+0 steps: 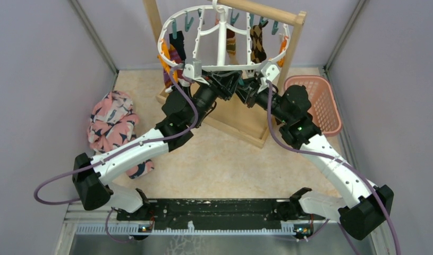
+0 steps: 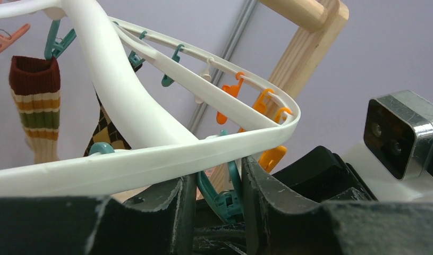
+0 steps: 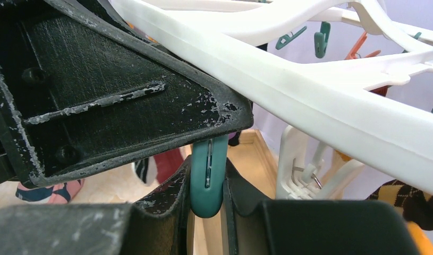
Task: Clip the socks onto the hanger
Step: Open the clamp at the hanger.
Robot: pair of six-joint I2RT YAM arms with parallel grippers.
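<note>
My fingers (image 2: 272,202) are matt black plastic, grainy and scuffed pale at the edges. The clip (image 3: 206,180) is glossy teal plastic, the hanger (image 2: 150,159) smooth white plastic with a soft sheen. The socks (image 2: 36,106) are ribbed knit cloth, the rack (image 2: 304,48) bare pale wood

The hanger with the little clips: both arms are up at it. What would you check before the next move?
1. Left gripper around a teal clip: ok, the clip stands between its fingers.
2. Right gripper pinching a teal clip: ok, it fills the gap.
3. Same clip in both: cannot tell.
4. Sock ready for clipping: cannot tell, none shows between the fingers.
5. Hanger hung on the wooden rack: ok.
6. Other socks clipped on: ok, striped sock and argyle sock hang.
</note>
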